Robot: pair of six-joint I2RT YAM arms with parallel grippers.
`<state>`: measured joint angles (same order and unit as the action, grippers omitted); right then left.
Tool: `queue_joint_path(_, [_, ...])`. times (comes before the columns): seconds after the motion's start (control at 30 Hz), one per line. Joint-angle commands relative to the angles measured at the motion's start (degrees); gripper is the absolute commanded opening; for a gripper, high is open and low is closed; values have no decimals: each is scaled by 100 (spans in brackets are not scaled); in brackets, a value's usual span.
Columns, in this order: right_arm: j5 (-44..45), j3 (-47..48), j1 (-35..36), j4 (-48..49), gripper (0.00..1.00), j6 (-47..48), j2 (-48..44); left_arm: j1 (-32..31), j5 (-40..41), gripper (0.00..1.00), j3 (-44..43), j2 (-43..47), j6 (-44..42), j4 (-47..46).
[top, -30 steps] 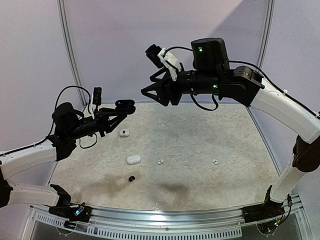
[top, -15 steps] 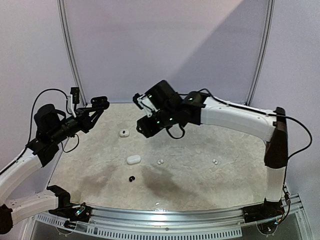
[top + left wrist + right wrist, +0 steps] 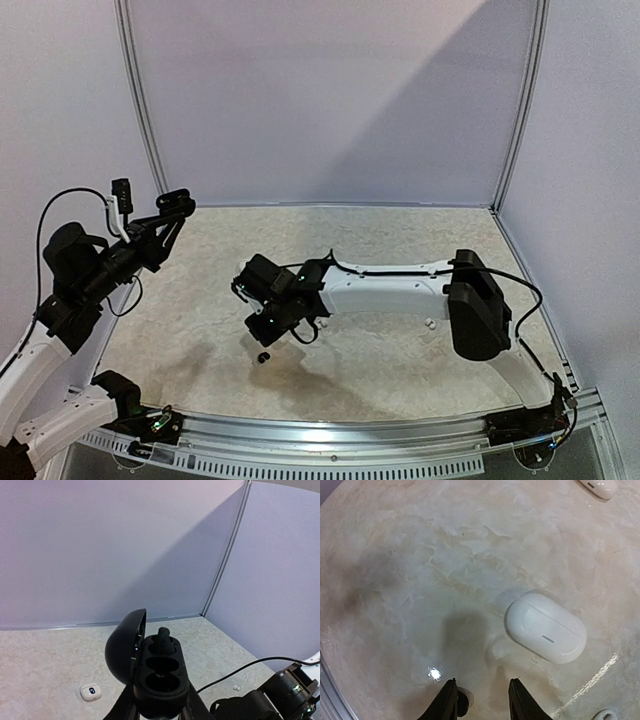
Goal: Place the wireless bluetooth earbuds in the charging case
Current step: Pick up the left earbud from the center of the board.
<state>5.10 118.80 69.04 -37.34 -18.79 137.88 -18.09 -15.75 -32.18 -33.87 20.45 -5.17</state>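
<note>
Wireless bluetooth earbuds: loose black earbud (image 3: 263,357) on table (image 3: 400,250), just beside right gripper (image 3: 482,702) tips, jaws spread, empty; seated black earbud (image 3: 162,636) in open charging case (image 3: 159,677), pinched by left gripper (image 3: 160,714).

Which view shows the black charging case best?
Left wrist: the black charging case fills the foreground, lid open, wells visible. Top external shows it only as a small dark shape at the left tool. Right wrist does not show it.

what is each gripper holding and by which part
Left gripper grips the open black charging case by its base, at the end nearest the wrist. Right gripper holds nothing, jaws apart.
</note>
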Motion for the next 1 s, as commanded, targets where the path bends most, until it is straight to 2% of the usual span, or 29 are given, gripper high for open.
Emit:
queue_joint_path(0.0, [-122,301,49,-51,34,-74,370,51,-33,0,329,-36,277,-252])
queue_joint_path(0.2, [-294,289,116,-218,32,28,514,60,-157,0,279,-194,269,-276])
queue_joint_path(0.67, [-411,-140,219,-678,14,143,242,60,-336,0,316,-581,264,-535])
queue_joint_path(0.97, [-449,-307,222,-1091,15,265,56,120,-418,0,316,-608,177,-542])
